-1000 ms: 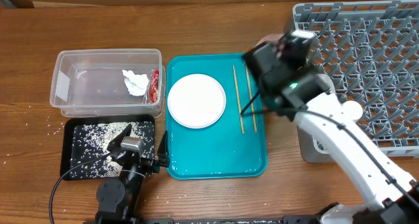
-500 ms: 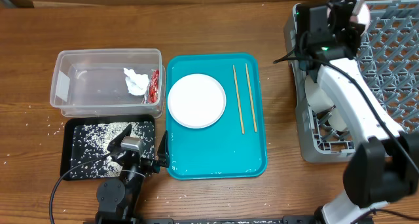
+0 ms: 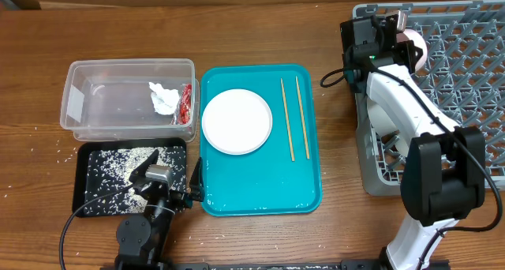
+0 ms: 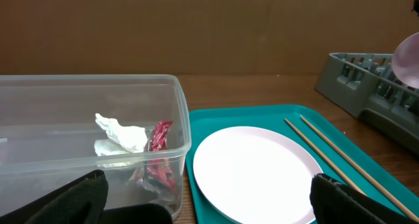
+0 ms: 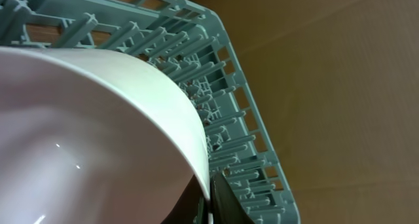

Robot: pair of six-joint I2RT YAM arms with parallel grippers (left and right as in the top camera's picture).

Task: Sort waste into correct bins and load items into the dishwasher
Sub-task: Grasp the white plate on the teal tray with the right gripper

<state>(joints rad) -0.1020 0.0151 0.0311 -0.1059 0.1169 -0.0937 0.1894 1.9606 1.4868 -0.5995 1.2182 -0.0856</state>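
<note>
My right gripper [image 3: 404,31] is shut on the rim of a small white bowl [image 3: 416,47] and holds it tilted over the back left corner of the grey dish rack [image 3: 465,80]. In the right wrist view the bowl [image 5: 91,132] fills the left side, with a finger pinching its rim [image 5: 211,196] above the rack's pegs [image 5: 222,112]. The white plate [image 3: 237,121] and two chopsticks [image 3: 293,117] lie on the teal tray [image 3: 260,191]. The clear tub [image 3: 102,96] holds the tissue [image 3: 163,99] and the red wrapper [image 3: 186,103]. The black tray [image 3: 106,193] holds rice. My left gripper [image 3: 154,169] is open above it.
More white dishes [image 3: 388,121] stand in the rack's left side under my right arm. Loose rice grains [image 3: 49,155] lie on the table left of the black tray. The left wrist view shows the tub [image 4: 85,119], the plate [image 4: 255,171] and the rack [image 4: 373,93].
My right arm has swung from above the teal tray to the rack's back left corner, carrying the bowl. The left arm has not moved.
</note>
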